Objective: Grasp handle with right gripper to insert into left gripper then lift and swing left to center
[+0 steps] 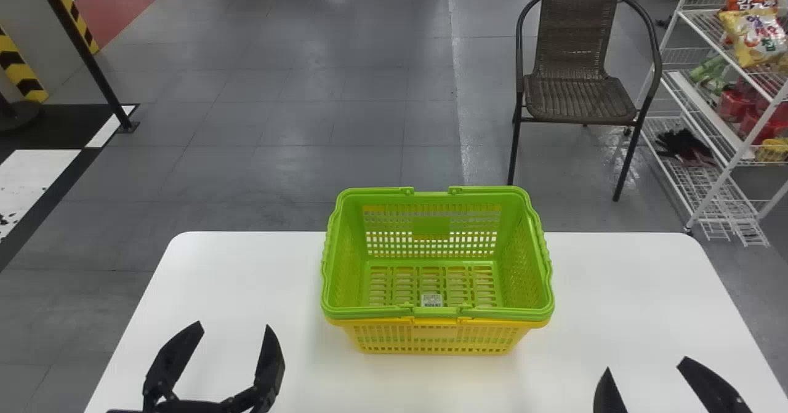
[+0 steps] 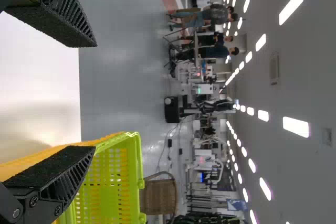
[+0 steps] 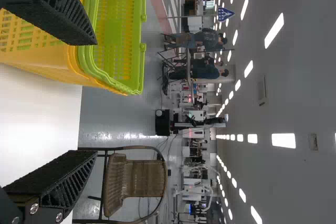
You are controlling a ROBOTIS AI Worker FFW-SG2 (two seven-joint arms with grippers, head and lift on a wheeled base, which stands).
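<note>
— White table (image 1: 246, 277): what stands on it?
— Green basket (image 1: 431, 225), nested in a yellow basket (image 1: 434, 332) at the table's far side, near its middle; the near handle (image 1: 375, 312) lies folded down.
— And the tools?
— Right gripper (image 1: 646, 364): to the right of the baskets, fingers spread wide, holding nothing. Left gripper (image 1: 234, 325): to their left, likewise wide and empty.
— How is the grasp best made?
— Preferably with the right fingers astride the near handle alone, closed before it is raised; catching the basket's edge would spoil the hold. Once upright, it should be offered squarely between the left fingers and released only when they grip firmly.
— Beyond the table?
— Wicker chair (image 1: 572, 96), unlikely to hinder a leftward swing.
</note>
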